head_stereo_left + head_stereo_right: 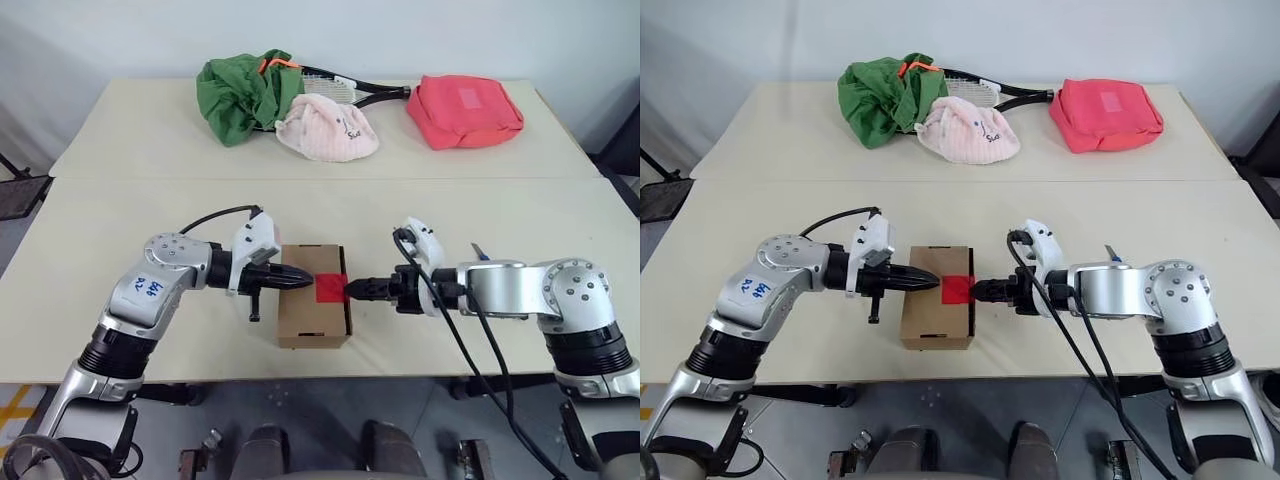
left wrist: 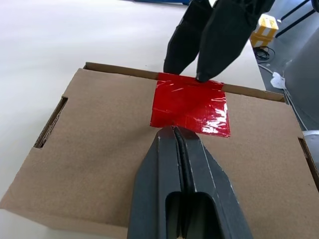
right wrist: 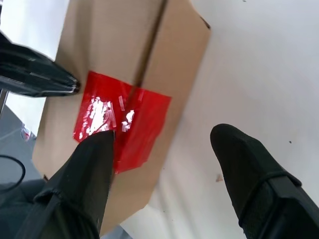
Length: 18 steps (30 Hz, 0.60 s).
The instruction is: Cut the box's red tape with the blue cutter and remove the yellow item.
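Observation:
The box, a brown carton, lies near the table's front edge with red tape over its top seam on the right side. My left gripper is shut and empty, and its tips rest on the box top at the tape's left edge. My right gripper comes in from the right and is open. One of its fingers touches the tape and the other finger hangs over the table beside the box. A slim blue tip, seemingly the blue cutter, pokes out behind my right forearm. The yellow item is in sight beyond the table.
On the far table lie a green cloth bundle, a black-framed racket, a pink-white cap and a pink-red pouch. A seam joins the two tables. The box sits close to the front edge.

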Motion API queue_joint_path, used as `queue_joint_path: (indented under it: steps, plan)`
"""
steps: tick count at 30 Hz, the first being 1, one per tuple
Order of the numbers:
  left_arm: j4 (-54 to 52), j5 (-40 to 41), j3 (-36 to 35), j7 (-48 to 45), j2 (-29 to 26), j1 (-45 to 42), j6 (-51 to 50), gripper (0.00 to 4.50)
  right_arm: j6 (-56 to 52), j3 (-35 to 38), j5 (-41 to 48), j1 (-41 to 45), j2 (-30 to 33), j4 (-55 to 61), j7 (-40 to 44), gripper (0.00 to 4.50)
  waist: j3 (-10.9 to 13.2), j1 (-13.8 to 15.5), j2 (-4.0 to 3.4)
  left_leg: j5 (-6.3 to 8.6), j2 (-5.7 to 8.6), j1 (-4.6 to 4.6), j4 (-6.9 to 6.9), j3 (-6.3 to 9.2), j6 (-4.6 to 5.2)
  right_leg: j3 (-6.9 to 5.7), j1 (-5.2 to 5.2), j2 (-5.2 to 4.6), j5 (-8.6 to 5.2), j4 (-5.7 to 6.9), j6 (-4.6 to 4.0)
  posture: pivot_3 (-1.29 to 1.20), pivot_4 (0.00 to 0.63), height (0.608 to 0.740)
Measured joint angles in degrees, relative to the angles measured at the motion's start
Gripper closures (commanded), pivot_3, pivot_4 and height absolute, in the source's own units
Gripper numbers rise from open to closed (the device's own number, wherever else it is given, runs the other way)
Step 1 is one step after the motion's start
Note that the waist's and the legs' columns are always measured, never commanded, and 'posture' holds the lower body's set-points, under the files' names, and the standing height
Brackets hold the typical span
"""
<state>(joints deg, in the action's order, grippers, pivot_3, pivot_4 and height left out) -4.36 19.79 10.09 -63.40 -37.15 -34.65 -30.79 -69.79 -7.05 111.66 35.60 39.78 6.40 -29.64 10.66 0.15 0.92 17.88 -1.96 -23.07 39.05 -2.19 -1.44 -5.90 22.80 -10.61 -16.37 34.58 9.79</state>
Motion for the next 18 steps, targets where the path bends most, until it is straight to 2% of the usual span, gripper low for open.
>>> queue_joint_path:
  steps: [9,18]
  plan:
    - [-0.07,-0.15,0.11,0.02,0.12,0.16,0.92,4.5,1.32,-2.12,0.94,0.25,2.67,0.02,0.62,1.22,0.0,0.07,0.0,0.0,0.0,0.0,0.01,0.0,0.01,0.0,0.0,0.0,0.0,-0.02,0.0,0.0,0.15,0.74]
    - [0.58,-0.82,0.14,0.02,1.05,0.21,2.37,4.5,2.02,-6.71,0.28,4.0,3.58,0.48,-1.28,1.22,0.0,0.15,0.0,0.01,-0.01,0.0,0.01,-0.01,0.01,0.0,0.0,0.0,0.0,-0.04,0.0,0.0,0.15,0.74]
